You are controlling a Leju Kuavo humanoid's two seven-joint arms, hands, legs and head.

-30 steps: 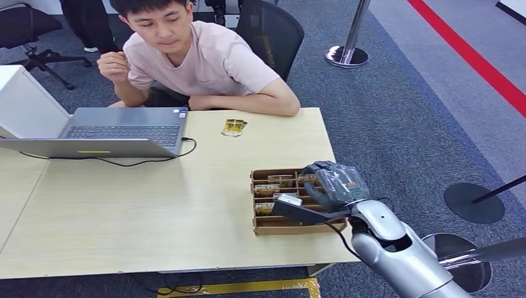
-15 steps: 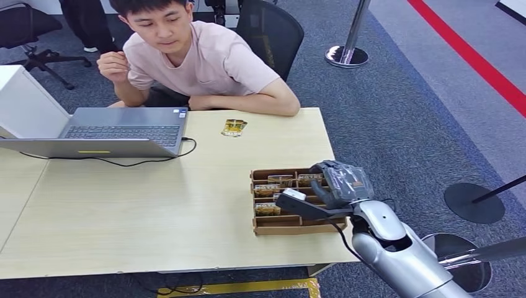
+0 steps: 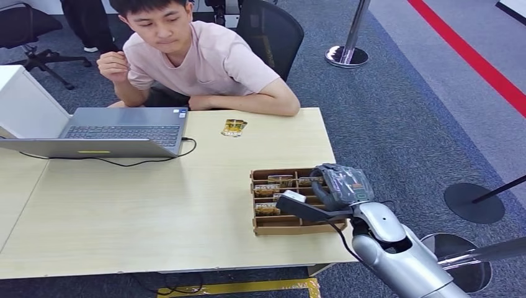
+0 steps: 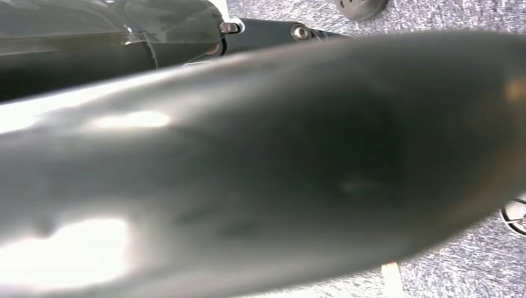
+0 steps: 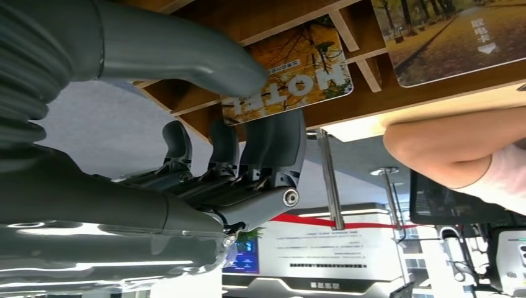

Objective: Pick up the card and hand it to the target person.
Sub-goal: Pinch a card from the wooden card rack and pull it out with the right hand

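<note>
Now right robot hand (image 3: 338,186) over tray (image 3: 260,227) at bench's (image 3: 155,205) right edge, thumb and fingers (image 5: 267,149) pinching card (image 5: 291,84), person (image 3: 198,59) seated opposite.

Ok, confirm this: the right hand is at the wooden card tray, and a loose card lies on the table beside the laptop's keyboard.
One detail is wrong. The loose card lies near the person's forearm, apart from the laptop, as the head view shows. The right hand is indeed at the wooden card tray.
</note>
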